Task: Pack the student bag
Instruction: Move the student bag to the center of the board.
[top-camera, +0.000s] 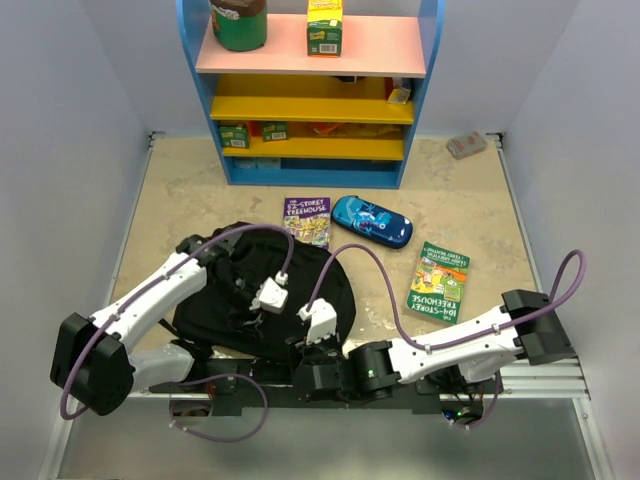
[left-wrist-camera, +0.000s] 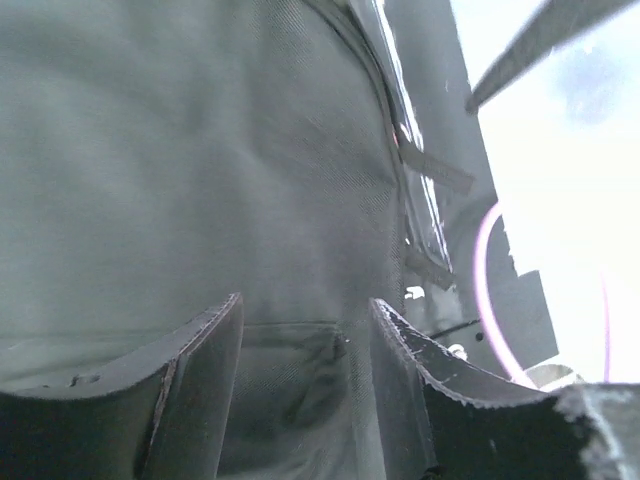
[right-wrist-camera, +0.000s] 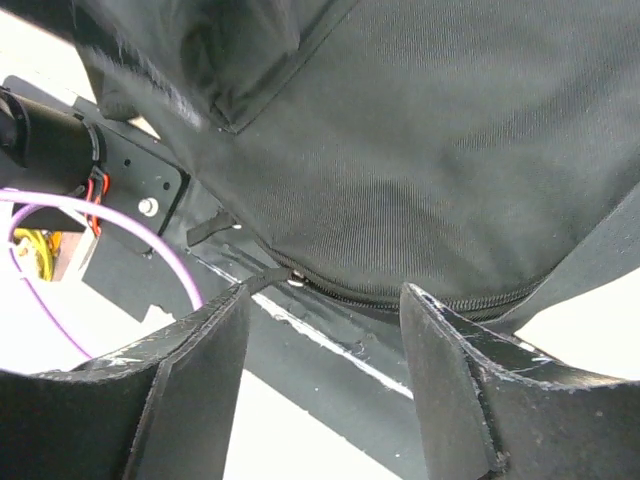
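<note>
Your student bag sits near, left of centre on the table. Just behind it lies a book, with a pencil case on that book's right. A second book lies right of the bag.

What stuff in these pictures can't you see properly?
- Inside of the student bag: hidden in all three views by its own black fabric, so what is packed cannot be told.
- Brown jar on the shelf: cut off by the top edge of the top view.
- Green boxes lower down: too small to read.
- Right side of the left wrist view: washed out by glare.
</note>
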